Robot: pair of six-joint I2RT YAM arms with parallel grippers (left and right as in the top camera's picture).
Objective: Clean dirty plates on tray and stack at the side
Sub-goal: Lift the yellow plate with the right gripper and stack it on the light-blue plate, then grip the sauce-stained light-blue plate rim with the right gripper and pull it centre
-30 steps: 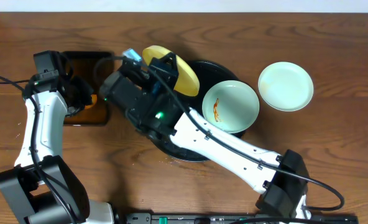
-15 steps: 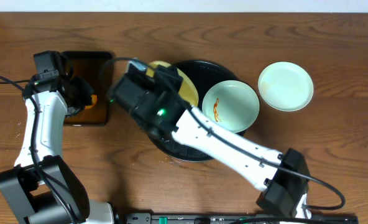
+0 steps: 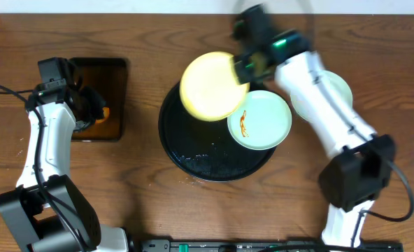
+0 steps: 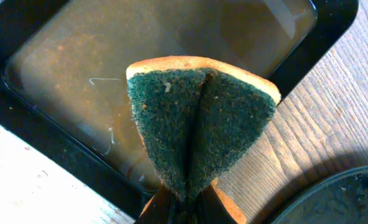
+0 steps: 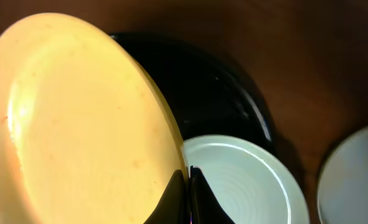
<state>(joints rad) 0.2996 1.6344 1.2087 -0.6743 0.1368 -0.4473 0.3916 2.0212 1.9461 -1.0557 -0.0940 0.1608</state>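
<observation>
Currently my right gripper (image 5: 189,186) is clamped on the rim of the yellow plate (image 5: 78,118), its thin dark fingers pinched together over the edge. That plate is round, shallow and pale, with a few faint specks on its face. It hangs tilted over the back part of the tray (image 3: 193,150), and its edge overlaps the smeared plate (image 3: 263,122) from above. The tray is a wide, glossy black disc with a low rim, and I see wet glints on its bare floor. The smeared plate sits flat on the tray's right side, pale mint with faint concentric rings and an orange-brown streak near its left edge. The third plate (image 5: 358,174), also pale mint, lies off the tray on the brown wood-grain table (image 3: 158,42) to the right. It is partly hidden behind my right arm, which is motion-blurred in the overhead view. My left gripper (image 4: 185,204) is pinched tight on a sponge (image 4: 199,124), folding it so the coarse dark green scouring face creases down the middle. A band of orange-yellow foam shows along its top edge. The sponge hangs over the edge of the liquid tray (image 4: 22,25), a rectangular black pan with rounded corners that holds murky brown liquid.
</observation>
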